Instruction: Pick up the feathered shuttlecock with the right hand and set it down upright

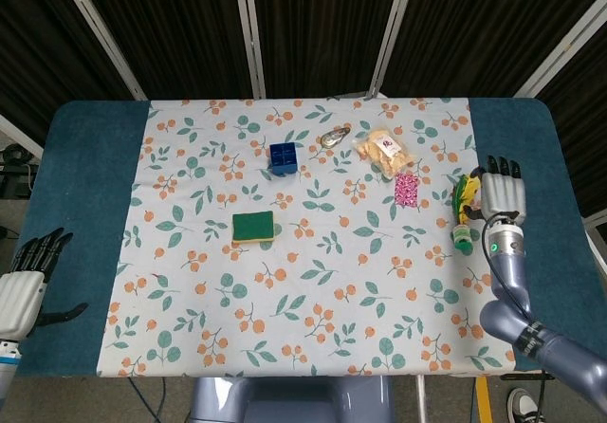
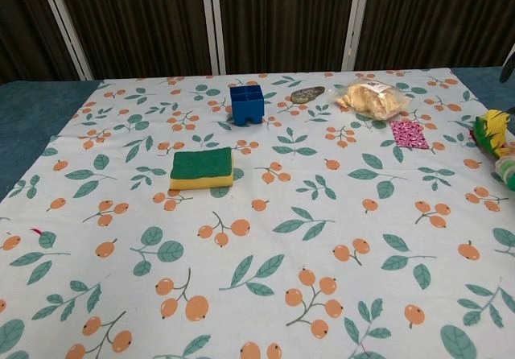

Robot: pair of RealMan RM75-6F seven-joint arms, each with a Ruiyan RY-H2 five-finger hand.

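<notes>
- Right hand (image 1: 503, 193): right side of the head view, over the blue strip of the desk (image 1: 90, 205) just off the tablecloth's right edge. Back of the hand faces the camera, fingers (image 1: 500, 168) apart and pointing toward the top of the frame. Holds nothing; released.
- Chest view shows only a dark sliver at the upper right edge, possibly part of that hand; too little to tell.
- Shuttlecock (image 1: 462, 212): lying on its side at the right margin of the tablecloth (image 1: 313, 262), immediately left of the right hand. Cannot tell from above whether they touch.
- Long axis runs roughly up and down the head frame: yellow-green feathers toward the top, green-white base toward the bottom. In the chest view it sits cut off at the right edge (image 2: 497, 154).
- Judgement: the right hand is by far the nearer, and the shuttlecock lies alongside it, to its left. A short sideways reach and a grip near the base would seem to suit standing it up.
- Left hand (image 1: 27, 281): lower left corner, well apart from everything, fingers spread, empty.
- Further out on the cloth: pink packet (image 1: 407, 190), snack bag (image 1: 383, 150), blue box (image 1: 282, 157), green sponge (image 1: 253, 226).
</notes>
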